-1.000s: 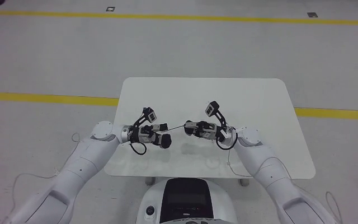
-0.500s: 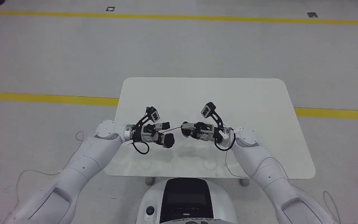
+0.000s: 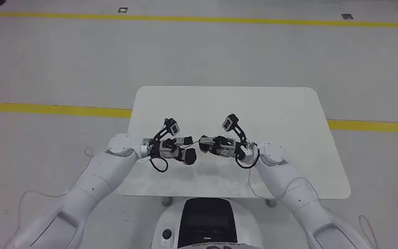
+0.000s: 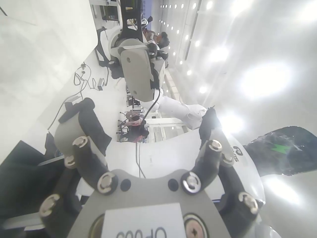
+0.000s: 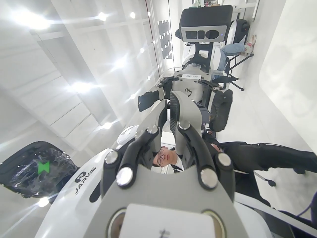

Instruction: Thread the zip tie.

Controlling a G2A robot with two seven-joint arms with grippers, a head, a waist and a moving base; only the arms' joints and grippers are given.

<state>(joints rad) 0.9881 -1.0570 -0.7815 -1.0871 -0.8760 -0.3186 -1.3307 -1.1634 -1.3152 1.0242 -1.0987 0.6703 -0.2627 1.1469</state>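
Zip tie [image 3: 195,144]: judged light, springy, slippery; pinch near tip. Right claw [image 5: 169,105] clamped, probably on it; left claw [image 4: 146,111] spread, just beside.

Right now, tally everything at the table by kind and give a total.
grippers: 2, the left gripper open, the right gripper shut
zip tie: 1
table: 1
total: 4
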